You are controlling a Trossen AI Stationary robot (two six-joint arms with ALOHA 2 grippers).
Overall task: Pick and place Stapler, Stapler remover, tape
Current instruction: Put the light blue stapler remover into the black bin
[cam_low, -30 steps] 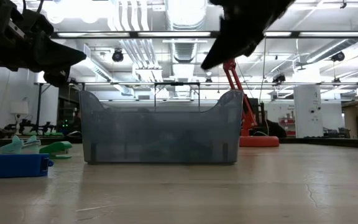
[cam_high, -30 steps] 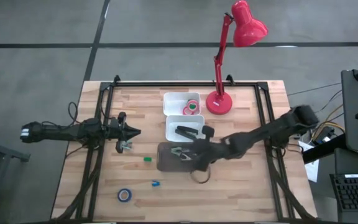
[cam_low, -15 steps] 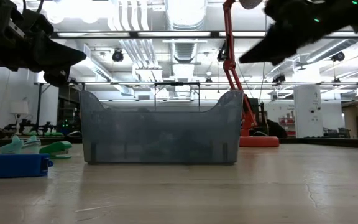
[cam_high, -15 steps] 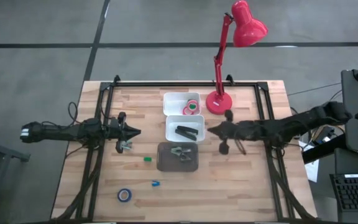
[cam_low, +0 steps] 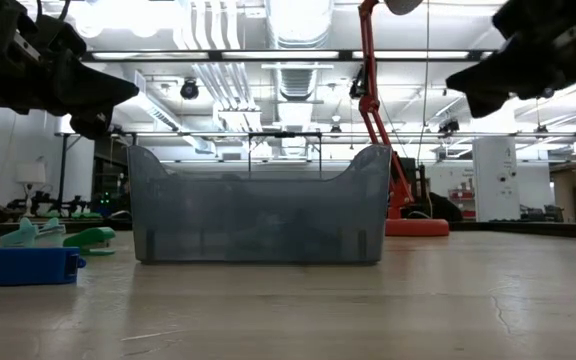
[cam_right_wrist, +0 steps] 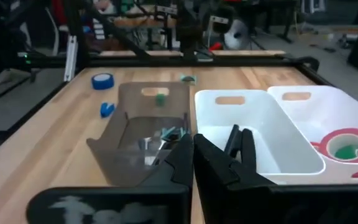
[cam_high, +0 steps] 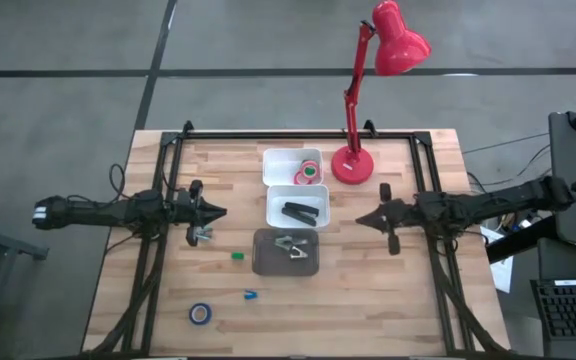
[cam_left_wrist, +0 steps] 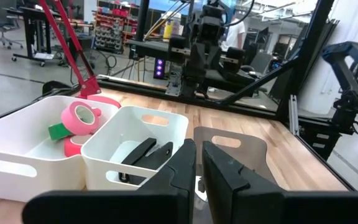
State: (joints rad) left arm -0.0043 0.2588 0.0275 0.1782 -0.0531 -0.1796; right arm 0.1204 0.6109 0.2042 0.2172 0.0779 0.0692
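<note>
The black stapler [cam_high: 301, 212] lies in the middle white bin [cam_high: 276, 200], also seen in the left wrist view [cam_left_wrist: 145, 151]. Pink, green and red tape rolls [cam_high: 308, 170] sit in the far white bin [cam_high: 273, 158]. A blue tape roll [cam_high: 200, 313] lies flat on the table near its near edge. Staple removers [cam_high: 290, 247] lie in the grey bin [cam_high: 263, 262]. My left gripper [cam_high: 218, 212] hovers shut to the left of the bins. My right gripper [cam_high: 360, 220] hovers shut to their right. Neither holds anything.
A red desk lamp stands with its base [cam_high: 351, 165] right of the far white bin. A small green piece [cam_high: 237, 256] and a small blue piece [cam_high: 250, 296] lie on the wood left of and nearer than the grey bin. Black frame rails [cam_high: 423, 180] run along the table's sides.
My right arm has drawn back from above the grey bin toward the table's right edge, rising as it went, and now hangs level right of the bins. The left arm and the objects have stayed put.
</note>
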